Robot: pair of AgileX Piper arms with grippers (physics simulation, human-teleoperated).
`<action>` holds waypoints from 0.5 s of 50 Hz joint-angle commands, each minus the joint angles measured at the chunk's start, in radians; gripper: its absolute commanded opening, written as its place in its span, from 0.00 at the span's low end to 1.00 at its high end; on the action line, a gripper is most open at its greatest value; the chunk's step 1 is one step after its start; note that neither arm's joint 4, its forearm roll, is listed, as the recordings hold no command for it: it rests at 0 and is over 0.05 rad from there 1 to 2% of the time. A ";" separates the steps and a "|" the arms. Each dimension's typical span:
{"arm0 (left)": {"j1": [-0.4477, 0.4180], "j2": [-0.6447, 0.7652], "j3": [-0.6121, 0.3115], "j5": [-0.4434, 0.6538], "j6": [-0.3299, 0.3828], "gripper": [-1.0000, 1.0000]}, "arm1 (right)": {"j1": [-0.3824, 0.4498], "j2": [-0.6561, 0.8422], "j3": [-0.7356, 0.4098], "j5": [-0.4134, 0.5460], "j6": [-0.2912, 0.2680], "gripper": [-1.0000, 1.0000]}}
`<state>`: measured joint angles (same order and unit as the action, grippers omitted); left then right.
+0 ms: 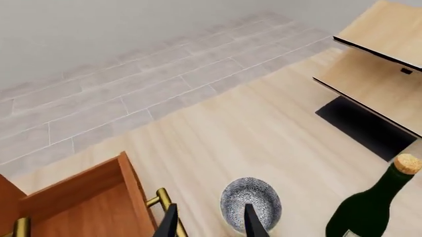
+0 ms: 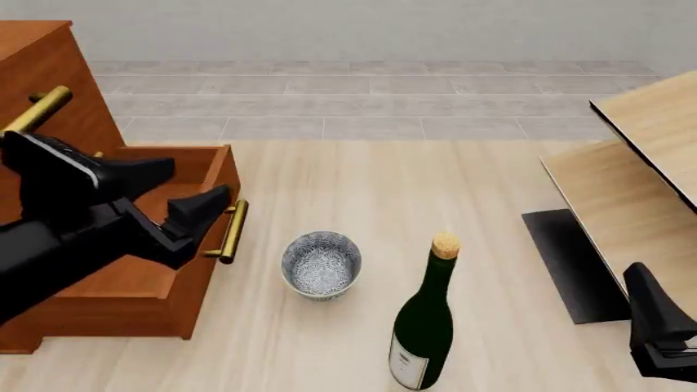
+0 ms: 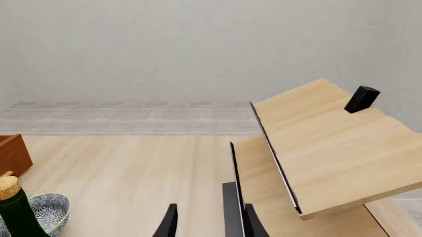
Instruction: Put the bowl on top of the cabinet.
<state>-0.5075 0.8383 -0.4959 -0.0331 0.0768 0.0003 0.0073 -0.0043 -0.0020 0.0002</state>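
Note:
The bowl (image 2: 321,263), small, white with blue-grey speckles, stands upright on the light wood floor just right of the cabinet's open lower drawer. The cabinet (image 2: 49,90) is reddish-brown with brass bar handles and fills the left of the front view. My left gripper (image 2: 199,184) hovers open over the drawer's front edge, left of the bowl and apart from it. In the left wrist view the bowl (image 1: 250,202) shows behind one finger of the left gripper (image 1: 211,224). My right gripper (image 3: 211,224) is open and holds nothing, low at the front right (image 2: 657,327). The bowl (image 3: 49,211) sits far off to its side.
A dark green corked bottle (image 2: 425,327) stands upright just right of and nearer than the bowl. Pale light-wood furniture with black edging (image 2: 642,180) and a black base takes up the right side. The open drawer (image 2: 142,278) juts out with its brass handle (image 2: 232,231) near the bowl.

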 commanded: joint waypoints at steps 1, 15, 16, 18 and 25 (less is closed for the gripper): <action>-0.067 0.052 -0.029 0.013 0.006 1.00 | 0.000 0.000 0.000 0.000 0.000 1.00; -0.089 0.142 -0.069 0.020 0.006 1.00 | 0.000 0.000 0.000 0.000 0.000 1.00; -0.086 0.150 -0.075 0.019 0.009 1.00 | 0.000 0.000 0.000 0.000 0.000 1.00; -0.086 0.156 -0.079 0.021 0.005 1.00 | 0.000 0.000 0.000 0.000 0.000 1.00; -0.072 0.222 -0.098 0.017 -0.034 1.00 | 0.000 0.000 0.000 0.000 0.000 1.00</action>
<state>-0.5816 0.9868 -0.5699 -0.0132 0.0693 0.0004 0.0073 -0.0043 -0.0019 0.0002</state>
